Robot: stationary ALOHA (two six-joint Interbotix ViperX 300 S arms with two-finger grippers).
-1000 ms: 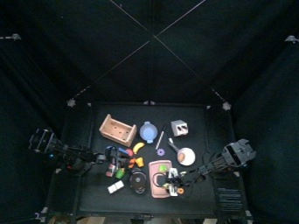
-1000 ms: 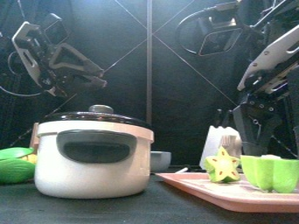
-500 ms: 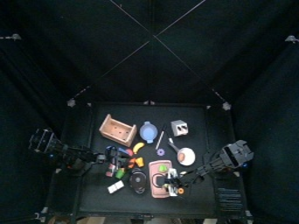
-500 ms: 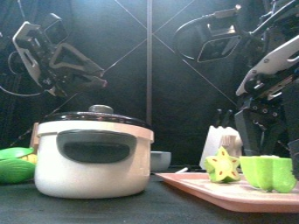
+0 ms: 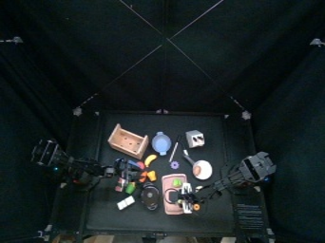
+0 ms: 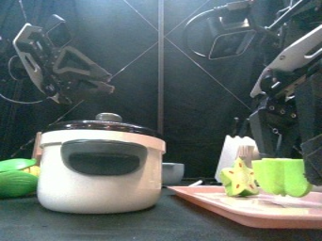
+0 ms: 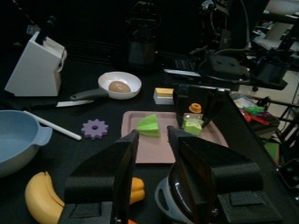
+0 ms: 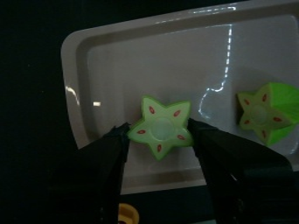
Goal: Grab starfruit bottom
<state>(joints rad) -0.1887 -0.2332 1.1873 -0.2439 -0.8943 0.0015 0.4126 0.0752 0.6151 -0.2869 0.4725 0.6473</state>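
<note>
The starfruit (image 8: 163,131) is a small pale yellow-green star-shaped piece that lies on the pink tray (image 8: 105,61). My right gripper (image 8: 166,133) is right over it, open, with one jaw on each side of the fruit and no gaps left. In the front view the starfruit (image 6: 236,177) stands on the tray (image 6: 239,204) beside a green fruit piece (image 6: 283,176). My left gripper (image 7: 152,175) is open and holds nothing, back from the tray (image 7: 149,149) on the table's left side.
A white rice cooker (image 6: 101,169) fills the front left. The left wrist view shows a blue bowl (image 7: 17,140), a banana-like piece (image 7: 41,197), a purple gear (image 7: 93,129), a white frying pan holding an egg (image 7: 119,85) and a white knife block (image 7: 35,66).
My right gripper's jaws have drawn in a little around the starfruit, and the right arm has shifted slightly over the tray. The left arm has not moved.
</note>
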